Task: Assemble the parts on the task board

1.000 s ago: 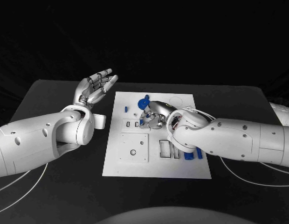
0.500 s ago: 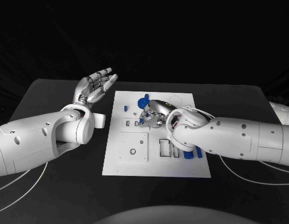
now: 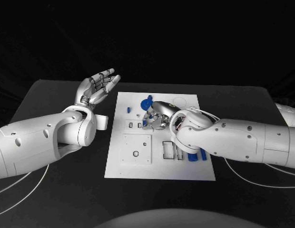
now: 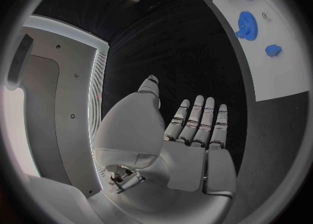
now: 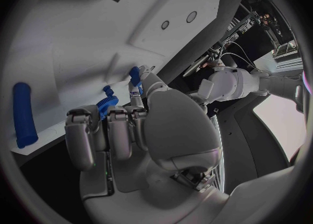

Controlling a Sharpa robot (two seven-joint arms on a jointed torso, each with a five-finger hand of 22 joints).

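Observation:
The white task board (image 3: 137, 166) lies in the middle of the table. My right hand (image 3: 160, 114) hovers low over its far middle with fingers curled, and the fingertips (image 5: 133, 95) pinch a small blue part (image 5: 135, 75). A blue gear (image 3: 146, 103) lies just beyond that hand, its toothed rim (image 5: 107, 102) showing beside the fingers. A small blue piece (image 3: 128, 109) sits near the board's left edge. My left hand (image 3: 98, 87) is raised off the board's far left corner, palm up, fingers straight and apart (image 4: 195, 125), holding nothing.
Two blue cylinders (image 3: 198, 157) lie on the board's right side, partly under my right forearm (image 3: 243, 140); one cylinder (image 5: 23, 114) shows near the board's edge. Rectangular slots (image 3: 168, 151) and a square plate (image 3: 136, 149) fill the board's near half. Black table (image 3: 58, 190) surrounds it.
My right hand has stayed still over the board's far middle. The left hand has stayed raised and open.

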